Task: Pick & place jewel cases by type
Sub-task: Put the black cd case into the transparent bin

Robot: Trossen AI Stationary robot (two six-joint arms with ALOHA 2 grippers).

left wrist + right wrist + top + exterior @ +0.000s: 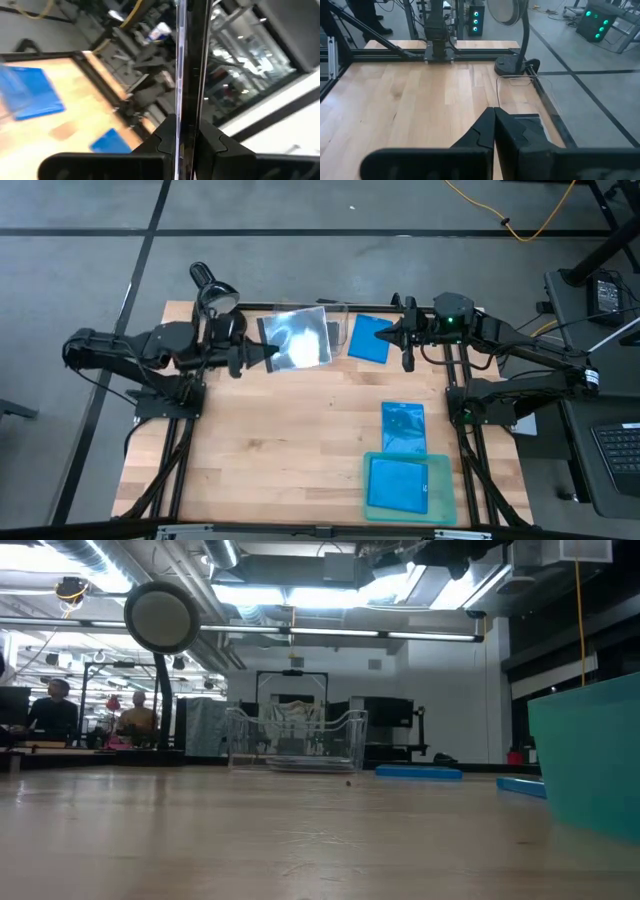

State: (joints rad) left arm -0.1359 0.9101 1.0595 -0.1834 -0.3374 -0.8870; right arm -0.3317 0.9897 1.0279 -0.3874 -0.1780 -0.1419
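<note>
The left gripper [272,352] clamps a clear square jewel case [298,338], its cover glinting, above the clear bin [335,311] at the table's far edge. The right gripper [385,335], closed and empty, hovers over a blue case [368,340]; another blue case [403,426] lies beside the teal tray [441,492], which holds a third [398,484].

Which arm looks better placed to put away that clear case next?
The left. Its gripper is already shut on the clear case, held over the bin at the table's far edge. The right gripper is shut and empty, above a blue case.
</note>
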